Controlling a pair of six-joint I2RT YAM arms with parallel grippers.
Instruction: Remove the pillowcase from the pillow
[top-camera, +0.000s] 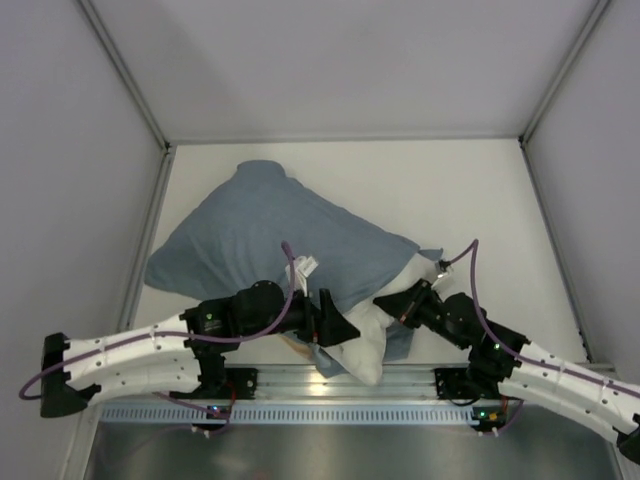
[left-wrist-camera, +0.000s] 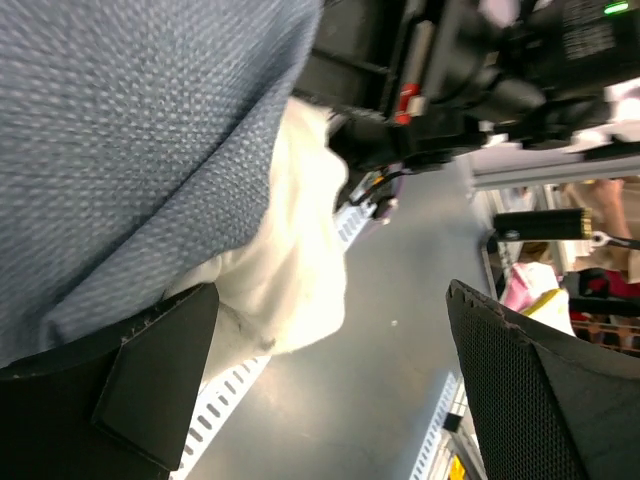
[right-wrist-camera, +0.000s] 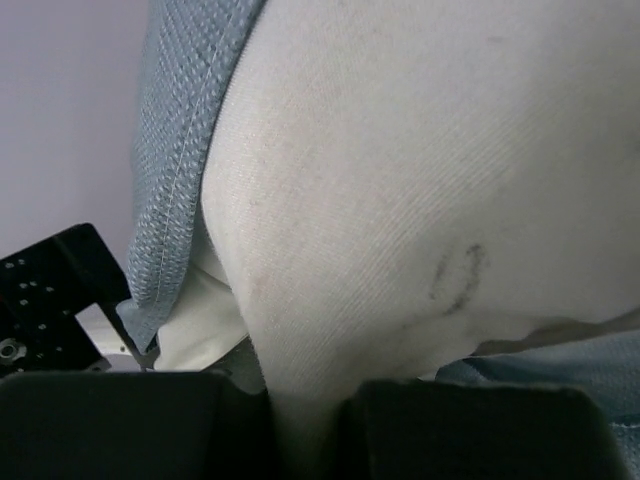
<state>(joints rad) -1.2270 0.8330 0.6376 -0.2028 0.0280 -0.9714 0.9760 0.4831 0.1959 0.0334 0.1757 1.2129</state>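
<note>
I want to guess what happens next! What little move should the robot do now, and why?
Probably close the left pincer on the pillowcase edge. The right pincer pinches the white pillow, while the left one stands open right beside the blue cloth, so the arms could then pull apart.

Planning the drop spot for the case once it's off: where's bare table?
Bare table: the far-right stretch between the pillowcase and the right wall, and the strip behind it along the back wall. Crowded: near edge centre, where left gripper and right gripper meet at the pillow.
</note>
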